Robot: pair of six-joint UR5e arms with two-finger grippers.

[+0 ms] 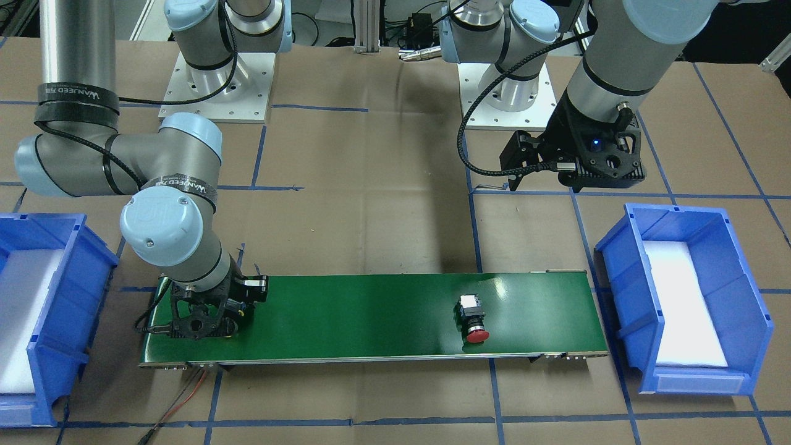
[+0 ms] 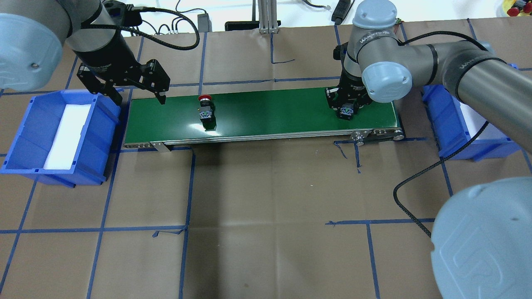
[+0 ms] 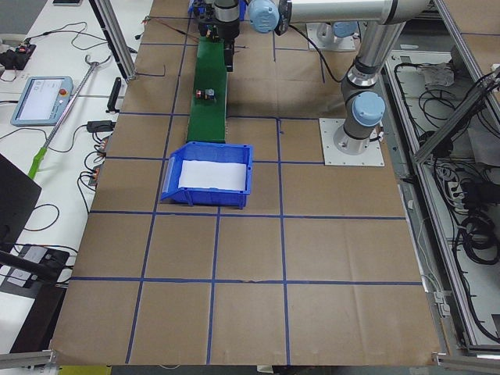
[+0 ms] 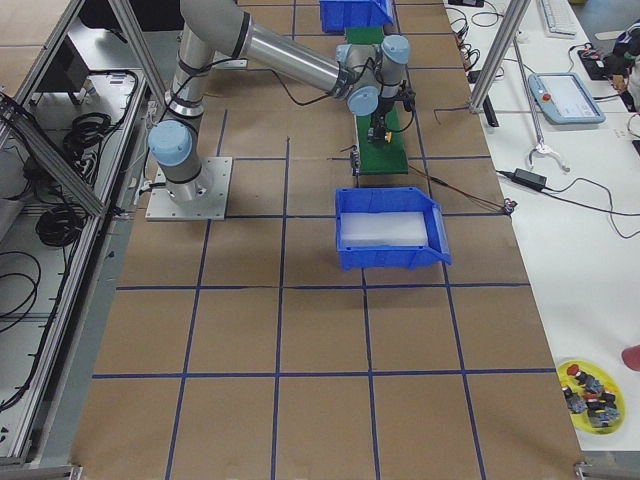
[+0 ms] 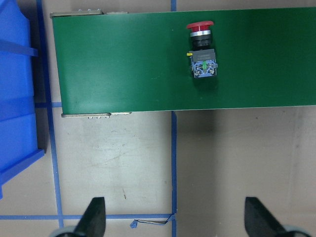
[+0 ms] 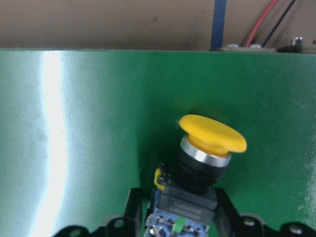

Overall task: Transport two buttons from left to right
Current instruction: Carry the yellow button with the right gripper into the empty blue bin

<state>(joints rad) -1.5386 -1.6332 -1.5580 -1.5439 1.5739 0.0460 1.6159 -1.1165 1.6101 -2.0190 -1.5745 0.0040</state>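
Note:
The red button point(image 2: 206, 110) lies on its side on the green conveyor belt point(image 2: 270, 112), toward its left end; it also shows in the left wrist view point(image 5: 202, 54) and the front view point(image 1: 473, 318). My left gripper point(image 2: 137, 97) hangs open and empty above the table near the belt's left end, beside the left bin; its fingertips point(image 5: 94, 217) stand wide apart. My right gripper point(image 2: 348, 111) is low over the belt's right end, closing on the body of the yellow button point(image 6: 210, 148), cap pointing away from the wrist.
A blue bin point(image 2: 25, 137) with white foam lining stands at the belt's left end. A second blue bin point(image 2: 447, 124) stands at the right end, partly behind my right arm. Brown paper with blue tape lines covers the table.

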